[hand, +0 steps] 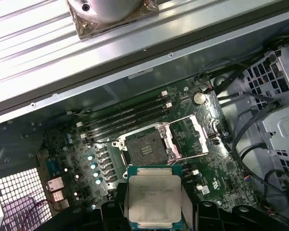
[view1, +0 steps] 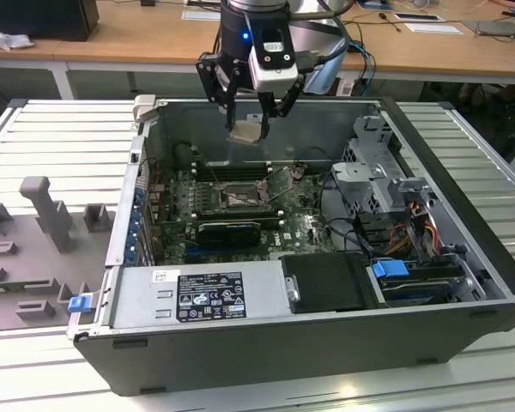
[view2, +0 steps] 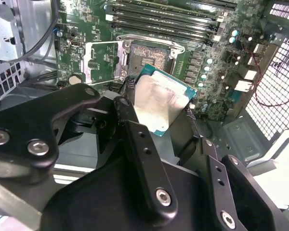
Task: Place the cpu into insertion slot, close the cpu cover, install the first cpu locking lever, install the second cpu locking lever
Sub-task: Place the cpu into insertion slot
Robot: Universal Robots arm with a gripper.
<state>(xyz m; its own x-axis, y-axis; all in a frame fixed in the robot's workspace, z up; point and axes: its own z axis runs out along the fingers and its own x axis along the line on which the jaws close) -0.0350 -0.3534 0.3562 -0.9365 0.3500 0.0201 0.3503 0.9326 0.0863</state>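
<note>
Inside the case (view1: 326,343), claw (view1: 248,129) holds cpu (hand: 154,196) above insertion slot (hand: 145,148), cover (hand: 199,129) seemingly raised.

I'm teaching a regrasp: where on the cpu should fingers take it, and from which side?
By two opposite edges, coming from above its flat top. The cpu is a thin square plate, held top up over the open computer case. The gripper pinches it that way now, a finger on each side edge.

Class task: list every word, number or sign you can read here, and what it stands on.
Little can be read: a UL sign on the green board.
On the grey box, black label: too small.
On the chip in the tool: faint print, blurred.
On the green board: other white marks, blurred.
</note>
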